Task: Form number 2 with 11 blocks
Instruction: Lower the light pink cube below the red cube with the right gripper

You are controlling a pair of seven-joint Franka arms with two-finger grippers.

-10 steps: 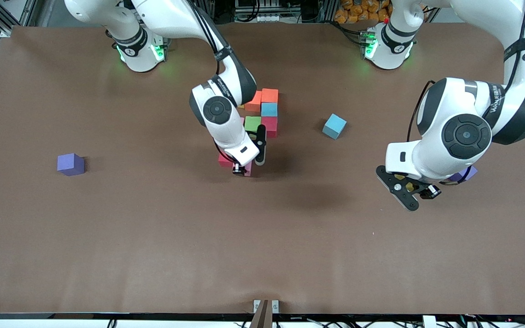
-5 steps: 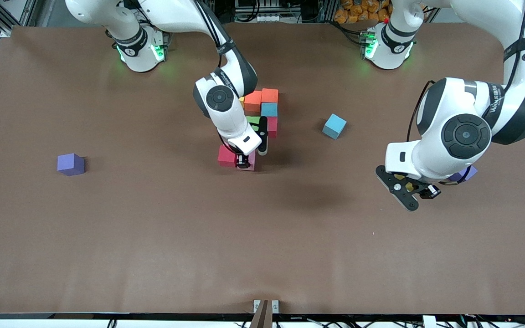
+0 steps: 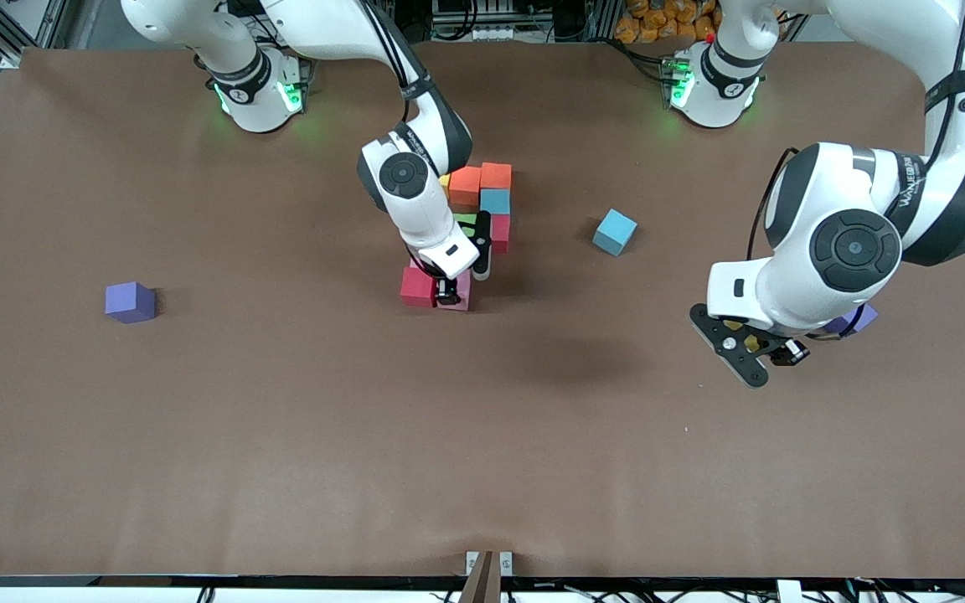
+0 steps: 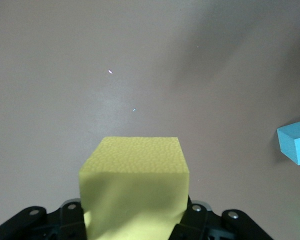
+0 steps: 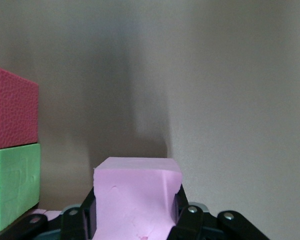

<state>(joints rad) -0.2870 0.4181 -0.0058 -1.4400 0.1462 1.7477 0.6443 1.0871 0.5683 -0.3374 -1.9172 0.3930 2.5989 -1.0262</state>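
My right gripper [image 3: 449,295] is shut on a pink block [image 3: 461,293] [image 5: 137,192], low at the table beside a red block [image 3: 417,286]. This is at the edge of the block cluster nearer the front camera. The cluster holds two orange blocks [image 3: 466,184] [image 3: 496,175], a light blue block [image 3: 495,201], a green block [image 3: 466,220] [image 5: 12,185], a red block [image 3: 500,233] [image 5: 12,115] and a partly hidden yellow one [image 3: 444,179]. My left gripper [image 3: 749,342] is shut on a yellow block [image 4: 135,180] above bare table at the left arm's end.
A loose light blue block [image 3: 615,232] [image 4: 295,142] lies between the cluster and the left arm. One purple cube [image 3: 131,301] sits toward the right arm's end. Another purple cube [image 3: 855,318] is half hidden under the left arm.
My right gripper has carried the pink block away from the front camera, toward the cluster and down beside the red block. The left arm has barely moved.
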